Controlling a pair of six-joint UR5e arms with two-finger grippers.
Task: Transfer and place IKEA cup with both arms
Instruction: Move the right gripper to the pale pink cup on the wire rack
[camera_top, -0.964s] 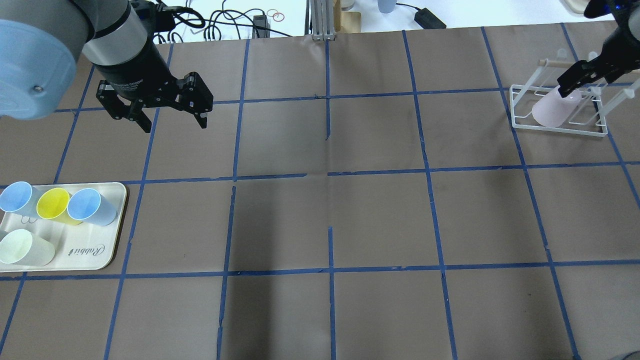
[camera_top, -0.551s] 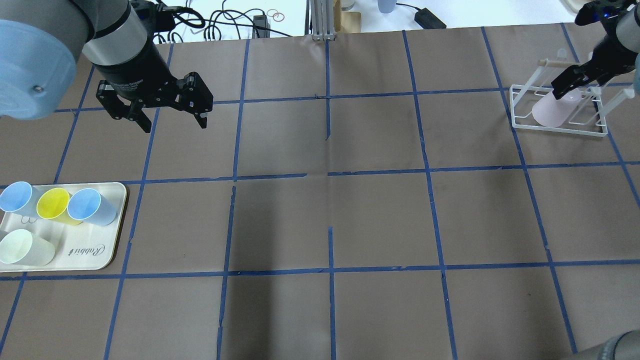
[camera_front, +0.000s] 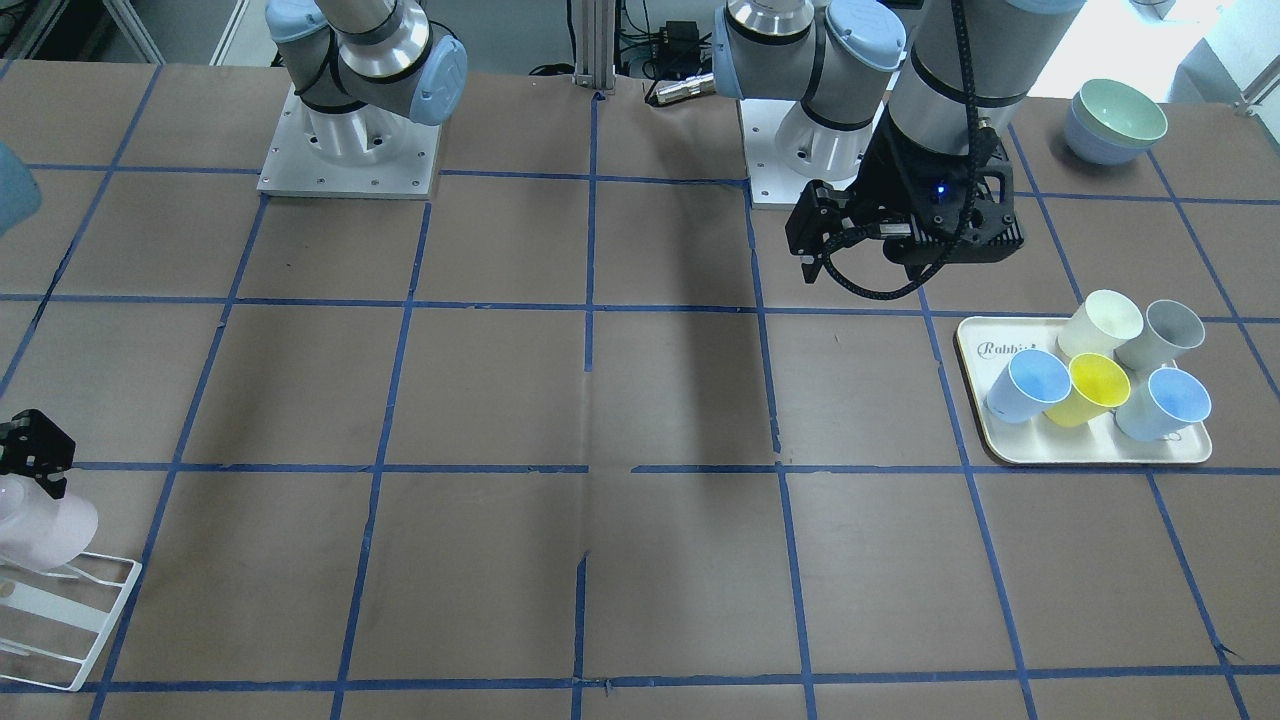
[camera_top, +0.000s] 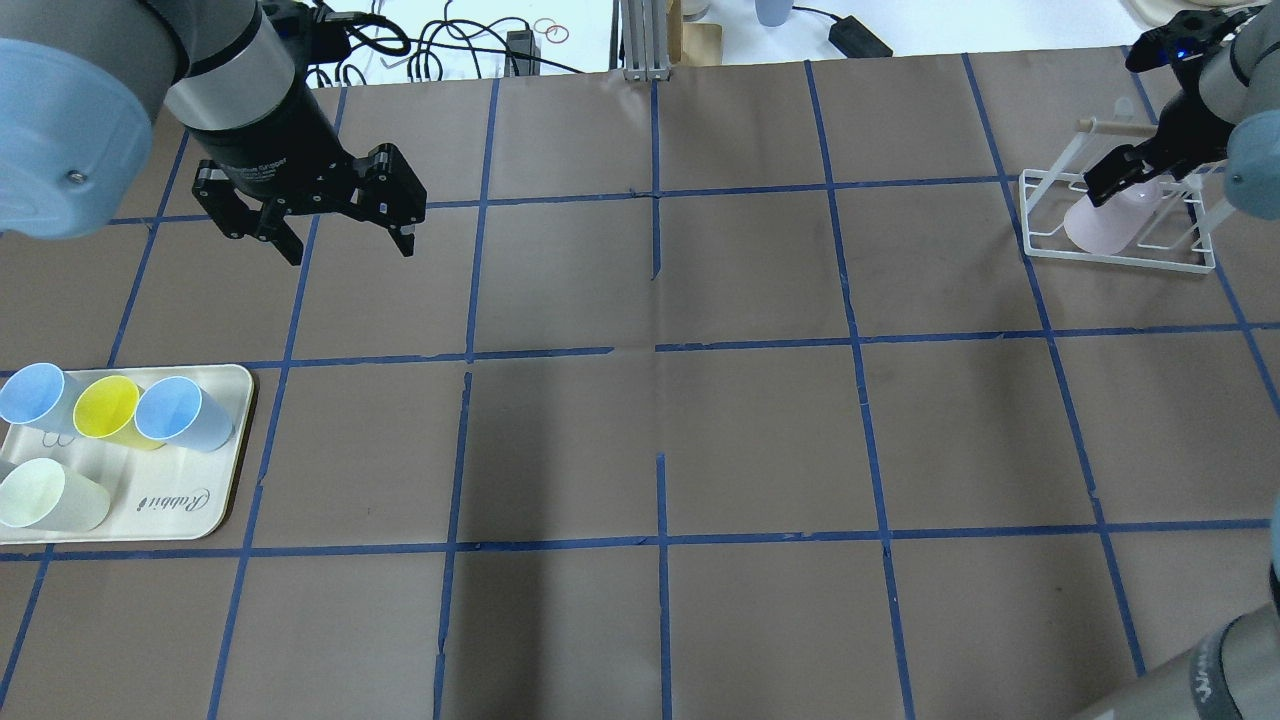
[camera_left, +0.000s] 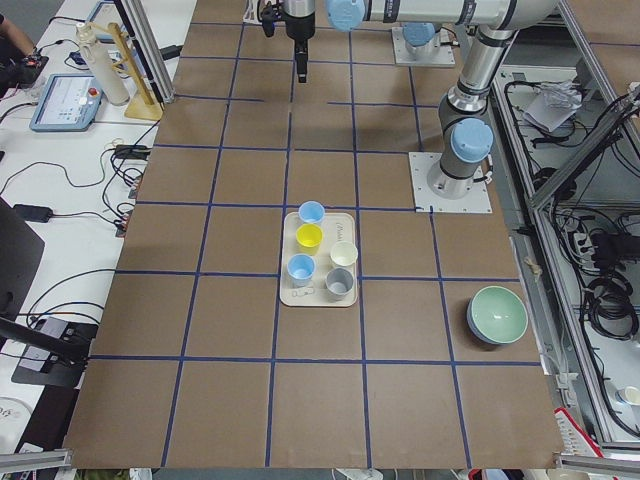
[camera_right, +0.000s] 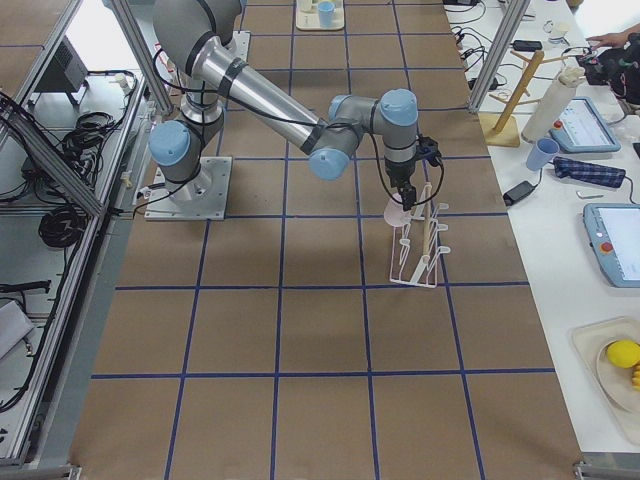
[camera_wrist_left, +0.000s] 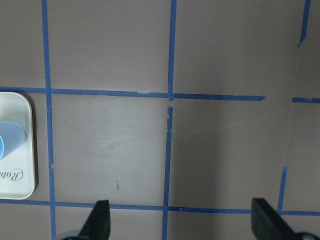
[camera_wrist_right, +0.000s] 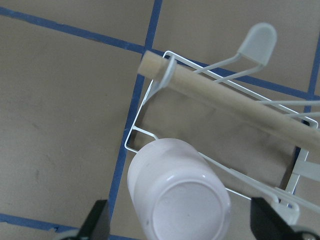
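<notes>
I'm hovering my right gripper (camera_top: 1120, 180), jaws spread wide, just above the pink cup (camera_wrist_right: 177, 200) tilting base-up toward me on the far-right rack (camera_top: 1110, 262) (my left gripper (camera_top: 350, 245), also spread, is hanging well away).

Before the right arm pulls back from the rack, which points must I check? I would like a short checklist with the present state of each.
1. Right gripper jaws free of the IKEA cup: ok, they stand wide apart on either side of it in the wrist view.
2. Cup on the rack: ok, base up, tilted, inside the wire frame.
3. Cup seated firmly: cannot tell, its inside is hidden.
4. Left gripper empty: ok, jaws open over the bare table.
5. Left gripper apart from the tray: ok.
</notes>
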